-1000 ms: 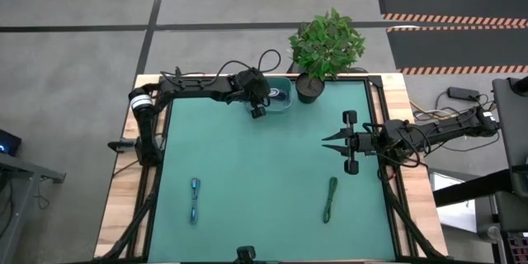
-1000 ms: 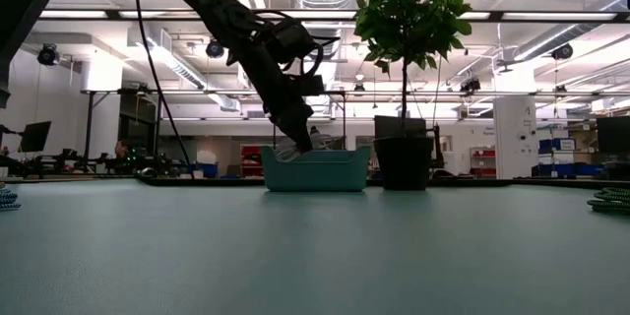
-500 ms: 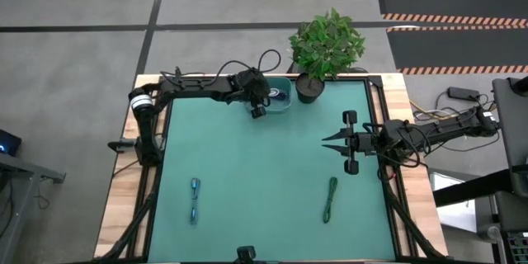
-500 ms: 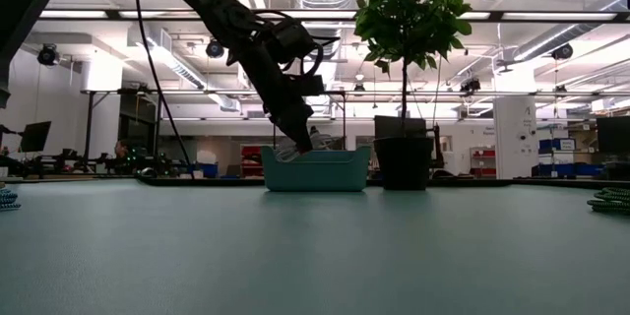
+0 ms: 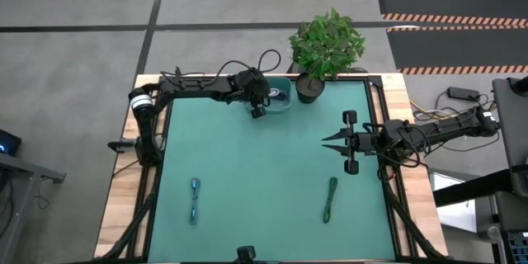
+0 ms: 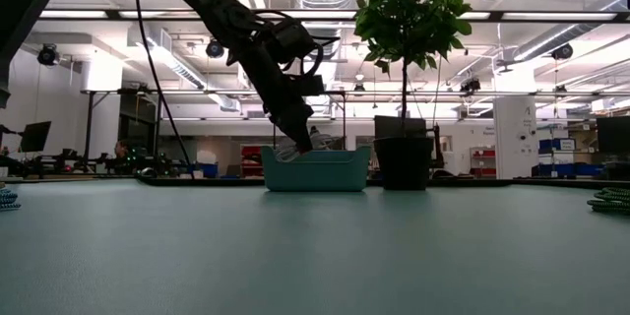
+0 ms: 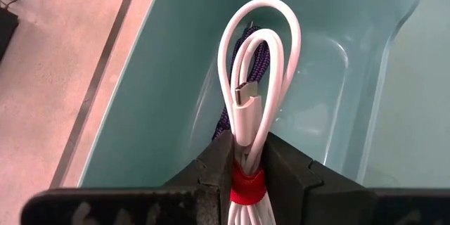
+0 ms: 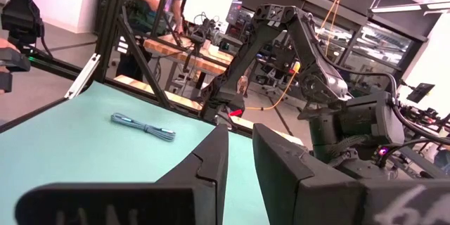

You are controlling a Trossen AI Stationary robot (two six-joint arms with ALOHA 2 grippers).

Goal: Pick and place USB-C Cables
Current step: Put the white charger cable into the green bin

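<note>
Looking from above, the left pincer (image 5: 259, 109) hangs at the teal bin (image 5: 283, 103) at the desk's (image 5: 247, 165) far edge, beside the potted plant (image 5: 326, 45). The blue cable (image 5: 195, 200) and the green cable (image 5: 331, 199) lie near, well apart. The right pincer (image 5: 328, 140) waits over the right side, fingers almost together, grasping nothing.

From desk height, the left pincer dips into the bin.

From the left wrist, the fingers clench the white cable (image 7: 253, 105) at its red band (image 7: 246, 181), above a dark cable (image 7: 242, 77) inside. If released now, it would drop inside the bin. No writing is readable.
</note>
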